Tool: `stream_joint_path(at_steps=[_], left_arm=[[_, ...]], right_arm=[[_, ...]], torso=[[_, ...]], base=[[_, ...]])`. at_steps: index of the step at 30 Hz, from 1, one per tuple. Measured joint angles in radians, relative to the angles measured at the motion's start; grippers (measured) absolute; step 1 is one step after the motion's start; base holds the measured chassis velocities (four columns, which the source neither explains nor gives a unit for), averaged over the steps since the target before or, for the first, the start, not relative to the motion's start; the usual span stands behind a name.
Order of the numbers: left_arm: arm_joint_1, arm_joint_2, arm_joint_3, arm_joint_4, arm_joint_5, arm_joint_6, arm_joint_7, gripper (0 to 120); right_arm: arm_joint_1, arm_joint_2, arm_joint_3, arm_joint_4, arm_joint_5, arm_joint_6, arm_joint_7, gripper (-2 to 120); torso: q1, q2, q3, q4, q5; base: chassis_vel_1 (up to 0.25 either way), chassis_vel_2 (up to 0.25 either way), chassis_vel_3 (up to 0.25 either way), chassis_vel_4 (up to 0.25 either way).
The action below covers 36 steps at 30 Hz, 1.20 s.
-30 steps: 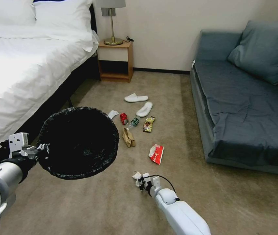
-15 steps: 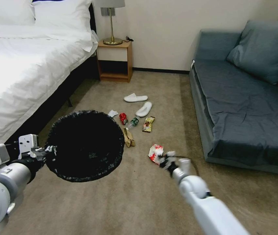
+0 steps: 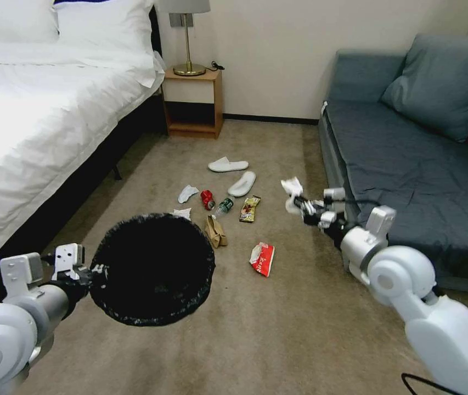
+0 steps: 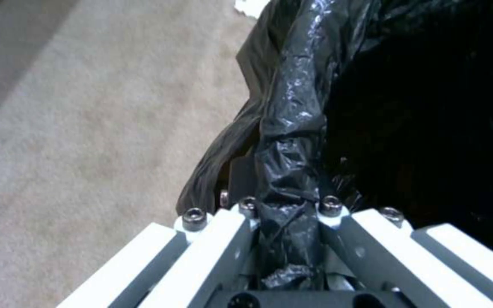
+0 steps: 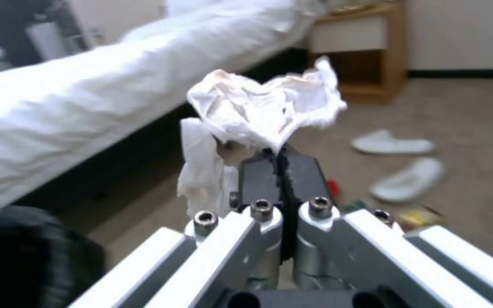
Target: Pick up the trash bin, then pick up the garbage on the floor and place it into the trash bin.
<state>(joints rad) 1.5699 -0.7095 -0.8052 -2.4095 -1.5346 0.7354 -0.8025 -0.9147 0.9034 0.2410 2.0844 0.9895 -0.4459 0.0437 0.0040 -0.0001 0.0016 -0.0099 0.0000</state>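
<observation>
Left claw (image 3: 92, 270) is clamped on the rim of the trash bin (image 3: 154, 269), pinching the black liner between its fingers (image 4: 224, 239), and holds it off the carpet at 8 o'clock in the head view, mouth toward the camera. The bin's interior reads black; contents cannot be made out. Right claw (image 3: 301, 206) is closed on a crumpled white tissue (image 3: 292, 189), raised at 2 o'clock beside the sofa (image 3: 409, 181). On the floor between them lie a red-white wrapper (image 3: 263, 258), brown paper bag (image 3: 216, 231), red can (image 3: 208, 199), green bottle (image 3: 225, 206), snack wrapper (image 3: 250, 208), two more tissues (image 3: 186, 193) and two slippers (image 3: 228, 164)
</observation>
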Motion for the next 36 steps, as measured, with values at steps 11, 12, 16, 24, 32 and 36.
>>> stream_joint_path(at_steps=[11, 12, 16, 24, 32, 36], left_arm=[[-0.03, 0.026, 0.06, 0.008, -0.047, 0.0, -0.052, 2], [-0.031, 0.026, 0.067, 0.011, -0.046, 0.0, -0.061, 2], [-0.033, 0.028, 0.083, 0.016, -0.043, 0.0, -0.069, 2], [-0.048, 0.04, 0.122, 0.017, -0.054, 0.0, -0.094, 2], [-0.055, 0.036, 0.127, 0.02, -0.055, 0.0, -0.094, 2], [-0.055, 0.035, 0.127, 0.015, -0.058, 0.0, -0.094, 2]], right_arm=[[0.218, 0.026, -0.297, 0.053, 0.055, -0.03, 0.029, 0], [0.24, 0.034, -0.335, 0.056, 0.058, -0.035, 0.03, 0], [0.279, 0.058, -0.414, 0.056, 0.066, -0.044, 0.045, 0], [0.293, 0.076, -0.544, 0.076, 0.064, -0.066, 0.095, 0], [0.269, 0.08, -0.577, 0.098, 0.052, -0.08, 0.13, 14], [0.269, 0.087, -0.584, 0.1, 0.051, -0.081, 0.144, 26]], torso=[[0.0, 0.0, 0.0, 0.0, -0.0003], [0.0, 0.0, 0.0, 0.0001, -0.0002], [0.0, 0.0, 0.0, 0.0002, -0.0002], [0.0, 0.0, 0.0, 0.0001, -0.0002], [0.0, 0.0, 0.0, 0.0, -0.0001], [0.0, 0.0, 0.0, 0.0001, -0.0001]], base=[[0.0, 0.0, 0.0, 0.0], [0.0, 0.0, 0.0, 0.0], [0.0, 0.0, 0.0, 0.0], [0.0, 0.0, 0.0, 0.0], [0.0, 0.0, 0.0, 0.0], [0.0, 0.0, 0.0, 0.0]])
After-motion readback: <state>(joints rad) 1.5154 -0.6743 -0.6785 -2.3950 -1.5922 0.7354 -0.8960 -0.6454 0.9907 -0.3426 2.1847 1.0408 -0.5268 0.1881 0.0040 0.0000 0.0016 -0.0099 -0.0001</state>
